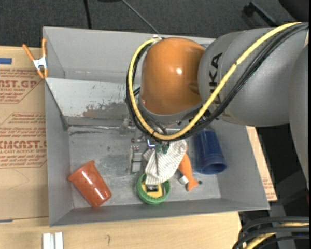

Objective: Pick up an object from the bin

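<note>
Five small things lie in the grey bin (59,139), and most of them sit close together by the near wall. The big arm (259,77) comes in from the right, and its round orange cover (171,77) hangs over the middle of the bin. The gripper (156,148) pokes out just under that cover. It is mostly hidden, so I cannot tell if it is open or closed. A striped cloth (165,165), white and grey, is right below it. The top of the cloth is bunched up against the gripper, and the rest hangs down toward the near wall. I cannot tell if the gripper has hold of the cloth. The bottom of the cloth lies on a green ring (143,193), which sits flat on the floor of the bin. A little orange stick-like thing (187,173) lies just beside the cloth on its right, touching it. A blue cup (207,152) lies on its side next to that, near the right wall. An orange cup (90,184) lies tipped over in the near left corner, well apart from the gripper.
</note>
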Controlling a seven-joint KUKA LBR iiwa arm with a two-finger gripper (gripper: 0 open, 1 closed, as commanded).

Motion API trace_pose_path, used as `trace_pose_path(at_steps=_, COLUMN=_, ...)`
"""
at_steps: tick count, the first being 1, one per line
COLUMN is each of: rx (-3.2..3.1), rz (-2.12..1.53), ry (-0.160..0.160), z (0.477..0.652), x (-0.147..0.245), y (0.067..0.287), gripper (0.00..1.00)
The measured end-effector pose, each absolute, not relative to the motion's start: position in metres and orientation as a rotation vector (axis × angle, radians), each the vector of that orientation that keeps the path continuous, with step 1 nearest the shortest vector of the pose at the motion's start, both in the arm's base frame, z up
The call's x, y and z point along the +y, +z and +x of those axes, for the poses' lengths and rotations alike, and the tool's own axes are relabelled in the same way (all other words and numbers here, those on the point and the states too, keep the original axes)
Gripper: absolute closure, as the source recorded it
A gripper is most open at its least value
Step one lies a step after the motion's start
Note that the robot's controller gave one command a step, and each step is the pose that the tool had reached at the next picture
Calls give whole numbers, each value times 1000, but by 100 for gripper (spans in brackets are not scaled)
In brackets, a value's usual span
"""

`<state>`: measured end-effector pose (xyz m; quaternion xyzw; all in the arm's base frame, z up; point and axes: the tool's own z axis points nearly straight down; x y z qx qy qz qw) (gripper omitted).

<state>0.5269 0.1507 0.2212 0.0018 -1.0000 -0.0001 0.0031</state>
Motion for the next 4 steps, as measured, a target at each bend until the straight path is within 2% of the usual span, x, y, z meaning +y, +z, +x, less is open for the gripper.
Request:
trace_pose_path(at_steps=1, rx=-3143, rz=2, ry=-2, z=528, x=150, y=226, gripper=0)
trace_pose_path(at_steps=2, rx=-3150, rz=91, ry=-6, z=533, x=117, y=190, gripper=0)
trace_pose_path(at_steps=3, rx=-3142, rz=14, ry=0, z=515, x=78, y=152, gripper=0)
trace_pose_path(at_steps=4, rx=-3139, rz=155, ry=0, z=519, x=73, y=119, gripper=0)
